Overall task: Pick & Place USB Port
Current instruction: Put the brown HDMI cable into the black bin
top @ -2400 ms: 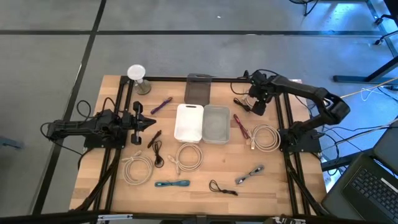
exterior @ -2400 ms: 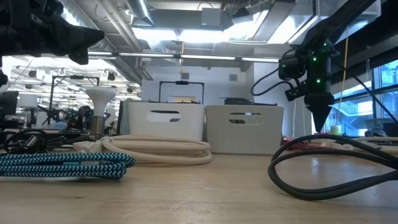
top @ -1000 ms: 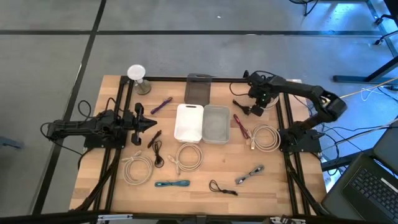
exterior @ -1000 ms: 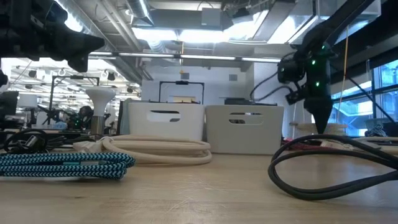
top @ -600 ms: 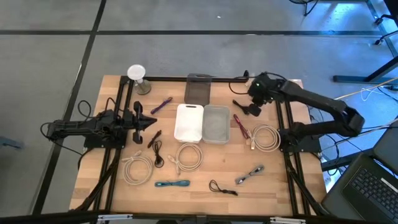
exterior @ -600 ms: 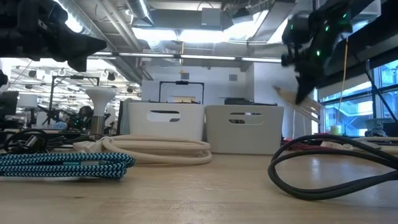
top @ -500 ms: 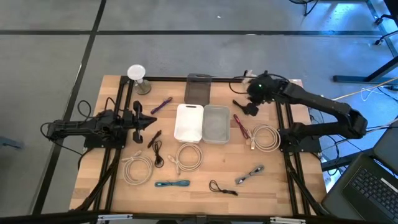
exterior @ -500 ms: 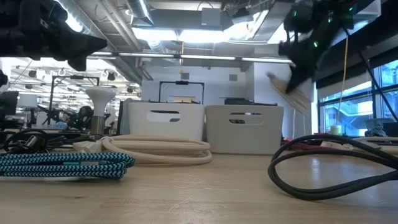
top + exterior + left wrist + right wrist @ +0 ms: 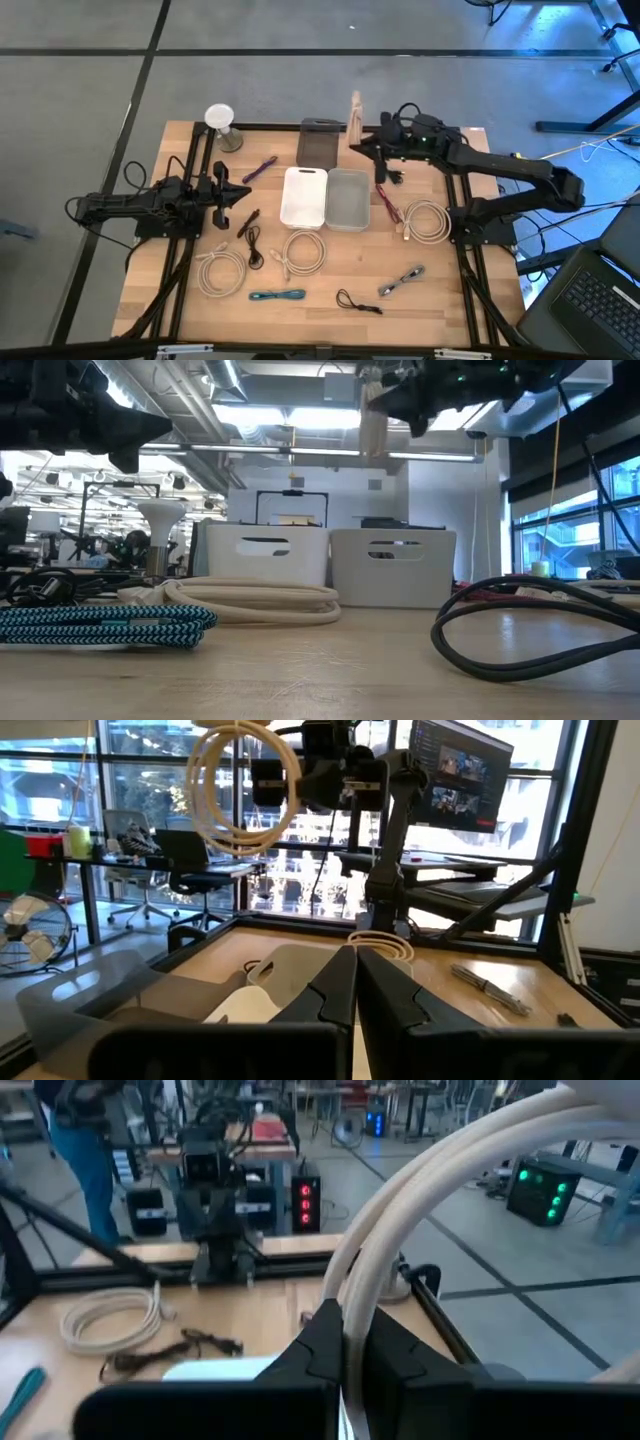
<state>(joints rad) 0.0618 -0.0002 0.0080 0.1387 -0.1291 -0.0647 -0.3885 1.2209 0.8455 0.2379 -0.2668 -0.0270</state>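
Wood table [image 9: 330,290] matt; cream cable [image 9: 420,1210] smooth, perhaps rubbery.

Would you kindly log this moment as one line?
right gripper: shut on cream cable coil, raised near grey bin | left gripper: shut, waiting at table's left side

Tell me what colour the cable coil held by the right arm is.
Cream-white; the cable coil shows best in the left wrist view.

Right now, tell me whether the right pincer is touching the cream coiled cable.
Touching. The right wrist view shows the right pincer shut on the cream coiled cable, with the strands passing between its fingers. The left wrist view shows the coil hanging from it, clear of the table.
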